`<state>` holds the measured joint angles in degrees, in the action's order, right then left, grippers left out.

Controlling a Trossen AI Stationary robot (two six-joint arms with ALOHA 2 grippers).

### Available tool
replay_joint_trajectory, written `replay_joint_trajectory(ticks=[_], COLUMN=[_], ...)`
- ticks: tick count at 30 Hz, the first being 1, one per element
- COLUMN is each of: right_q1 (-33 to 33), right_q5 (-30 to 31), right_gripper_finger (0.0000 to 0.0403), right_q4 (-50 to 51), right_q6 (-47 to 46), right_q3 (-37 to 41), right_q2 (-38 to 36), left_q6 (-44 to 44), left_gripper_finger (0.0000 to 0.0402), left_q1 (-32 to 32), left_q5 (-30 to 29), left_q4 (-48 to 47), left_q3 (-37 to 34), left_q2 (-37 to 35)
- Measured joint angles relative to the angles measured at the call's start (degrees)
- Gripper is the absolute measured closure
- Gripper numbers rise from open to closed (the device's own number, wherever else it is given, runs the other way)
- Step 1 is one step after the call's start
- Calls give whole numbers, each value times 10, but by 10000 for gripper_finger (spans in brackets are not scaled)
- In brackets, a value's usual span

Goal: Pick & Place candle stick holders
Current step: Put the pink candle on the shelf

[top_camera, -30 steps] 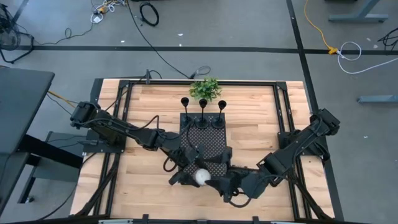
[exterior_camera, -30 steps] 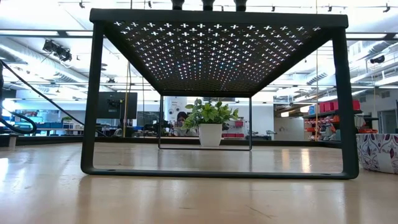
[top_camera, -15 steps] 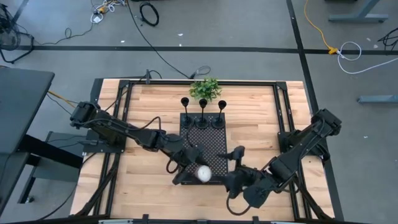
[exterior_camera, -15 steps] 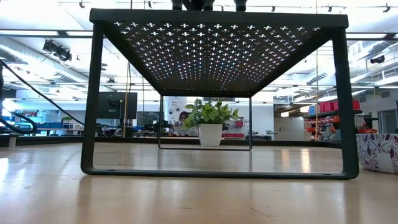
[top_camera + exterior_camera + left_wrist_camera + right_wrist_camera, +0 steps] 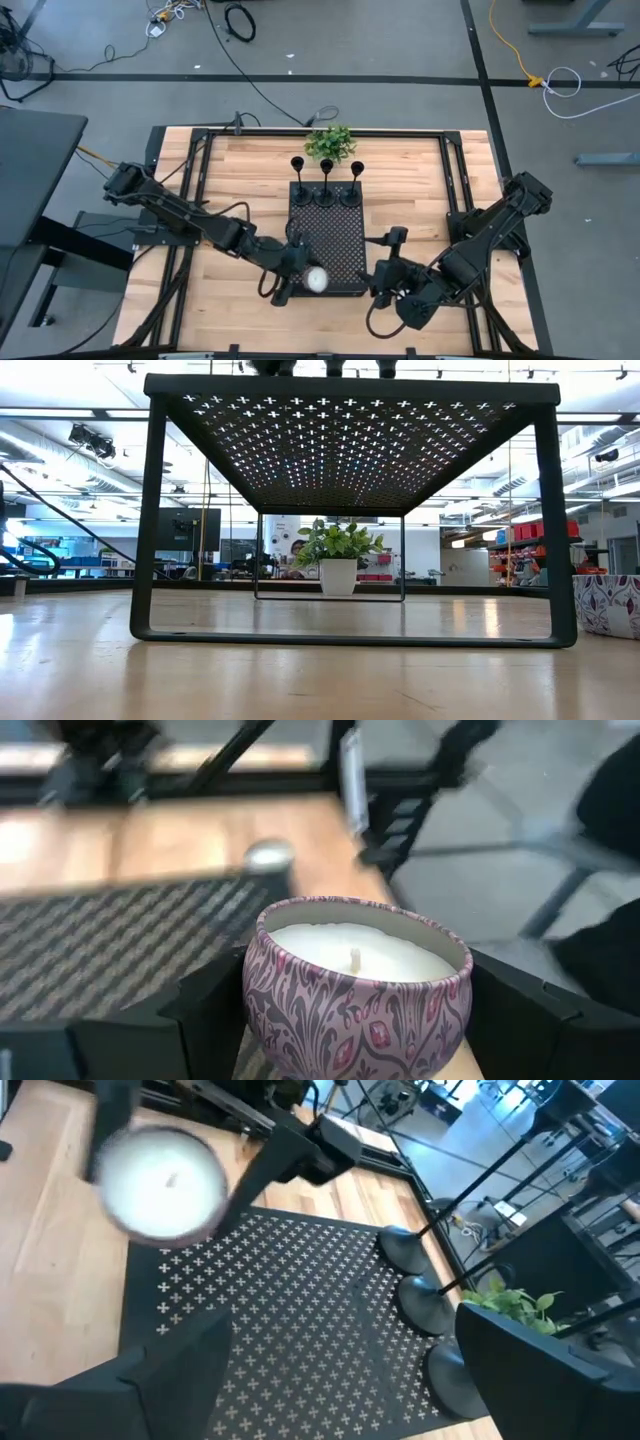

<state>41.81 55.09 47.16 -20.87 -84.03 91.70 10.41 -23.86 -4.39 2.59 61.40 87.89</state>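
Three matte black candle stick holders (image 5: 326, 182) stand by their round bases in a row at the far end of the black perforated tray (image 5: 340, 240). They also show in the right wrist view (image 5: 430, 1305). My left gripper (image 5: 305, 278) is shut on a candle in a purple patterned tin (image 5: 355, 990) over the tray's near end. The candle also shows in the high view (image 5: 316, 279). My right gripper (image 5: 392, 247) is open and empty beside the tray's near right corner, and its fingers (image 5: 160, 1380) touch nothing. My left gripper pinches the candle tin's round side wall (image 5: 262, 1005) between its two fingers (image 5: 205, 1015), one on each opposite side. The fingers come from the table's left side. The tin sits upright, wax and wick up, over the tray's near end.
A small potted plant (image 5: 330, 142) stands at the table's far edge behind the holders. The tray stands on thin legs (image 5: 145, 530), raised off the wooden table. A second patterned candle tin sits at the right in the low view. Black frame rails run along both table sides.
My right gripper has drawn back from the candle toward the table's right and far side, and now stands beside the tray. My left gripper has kept the candle and shifted it a little toward the table's left, over the tray's near end.
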Motion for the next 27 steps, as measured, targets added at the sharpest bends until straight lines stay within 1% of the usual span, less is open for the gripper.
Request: replay_joint_trajectory(ticks=[6,12,16,21,27], right_q1=[2,2,2,2,2], right_q5=[-2,-5,-5,-5,-5], right_gripper_finger=[25,25,25,25,25], right_q4=[5,10,12,14,18], right_q6=[-5,-10,-10,-10,-10], right_q3=[0,0,0,0,0], right_q2=[0,0,0,0,0], left_q6=[17,40,43,107,166], left_gripper_finger=[101,101,101,101,101], left_q1=[-8,-24,-44,-77,-131], left_q5=[-42,-126,-163,-273,-371], left_q4=[-46,-134,-175,-273,-340], left_q3=[0,0,1,1,1], left_q2=[-25,-64,-94,-127,-139])
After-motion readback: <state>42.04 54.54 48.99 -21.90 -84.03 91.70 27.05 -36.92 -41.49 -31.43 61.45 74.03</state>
